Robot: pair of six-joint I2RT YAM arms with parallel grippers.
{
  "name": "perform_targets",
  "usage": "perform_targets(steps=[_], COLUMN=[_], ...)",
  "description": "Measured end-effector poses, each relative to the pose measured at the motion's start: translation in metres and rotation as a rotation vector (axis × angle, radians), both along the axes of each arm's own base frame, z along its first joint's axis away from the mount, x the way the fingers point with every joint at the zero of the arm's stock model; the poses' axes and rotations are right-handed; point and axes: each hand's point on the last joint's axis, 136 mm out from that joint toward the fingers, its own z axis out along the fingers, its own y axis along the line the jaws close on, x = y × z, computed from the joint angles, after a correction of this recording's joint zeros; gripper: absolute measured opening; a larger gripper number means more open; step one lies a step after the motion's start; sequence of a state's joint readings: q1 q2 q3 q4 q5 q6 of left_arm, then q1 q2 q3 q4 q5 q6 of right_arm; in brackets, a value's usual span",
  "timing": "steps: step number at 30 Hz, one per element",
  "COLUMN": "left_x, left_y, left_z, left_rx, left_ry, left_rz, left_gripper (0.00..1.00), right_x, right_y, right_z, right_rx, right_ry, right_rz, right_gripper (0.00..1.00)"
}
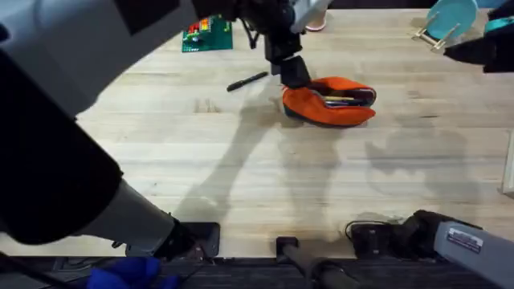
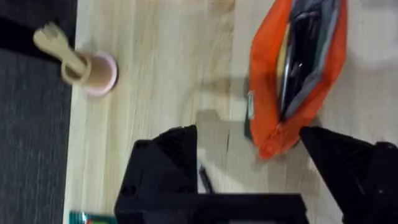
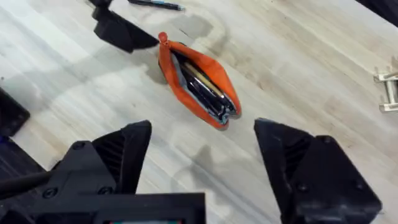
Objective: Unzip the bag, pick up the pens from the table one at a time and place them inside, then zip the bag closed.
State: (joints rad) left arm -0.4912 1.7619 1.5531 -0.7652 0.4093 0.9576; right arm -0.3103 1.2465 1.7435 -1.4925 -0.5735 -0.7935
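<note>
We see the soft orange fabric pouch with grey lining (image 1: 329, 102) lying unzipped on the light plank-wood worktop (image 1: 241, 177), mouth gaping. A yellow pen (image 2: 285, 53) and some dark items sit inside it; we can't tell exactly what the dark ones are. The slim black pen (image 1: 246, 81) lies on the worktop, near the pouch's end but apart from it.

The left tool (image 2: 249, 162) hovers just off that end of the pouch, black fingers spread wide, gripping nothing. The right tool (image 3: 202, 158) hangs above the worktop, well back from the pouch, fingers also spread and empty.

Our read on the step: unzip done, one pen in, black pen not yet fetched, so roughly mid-task. The next move calls for the left tool to shift over to the black pen, line its fingers across the thin shaft, drop low to the wood and pinch. Then carry it to the open slot, which is narrow and floppy, so the right tool may need to steady the pouch. Zipping comes last.

A small tan cup holding a stick (image 2: 90, 68) stands off to the side, not involved.
</note>
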Motion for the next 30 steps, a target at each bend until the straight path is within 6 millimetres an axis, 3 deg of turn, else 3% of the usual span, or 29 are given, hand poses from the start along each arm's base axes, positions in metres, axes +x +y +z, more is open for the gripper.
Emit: perform_targets(steps=[7, 14, 23, 30], left_x=[0.012, 0.023, 0.047, 0.063], left_y=[0.037, 0.056, 0.088, 0.096], left_z=[-0.011, -0.014, -0.016, -0.041], left_rx=[0.090, 0.155, 0.107, 0.078], left_ry=[0.019, -0.011, 0.013, 0.062], left_rz=[0.102, 0.165, 0.261, 0.281], left_gripper=[0.994, 0.993, 0.993, 0.993], right_x=[0.000, 0.000, 0.000, 0.000], right_y=[0.000, 0.000, 0.000, 0.000], right_z=[0.000, 0.000, 0.000, 0.000], right_rx=[0.000, 0.000, 0.000, 0.000], right_ry=[0.000, 0.000, 0.000, 0.000], right_rz=[0.000, 0.000, 0.000, 0.000], right_gripper=[0.997, 0.997, 0.997, 0.997])
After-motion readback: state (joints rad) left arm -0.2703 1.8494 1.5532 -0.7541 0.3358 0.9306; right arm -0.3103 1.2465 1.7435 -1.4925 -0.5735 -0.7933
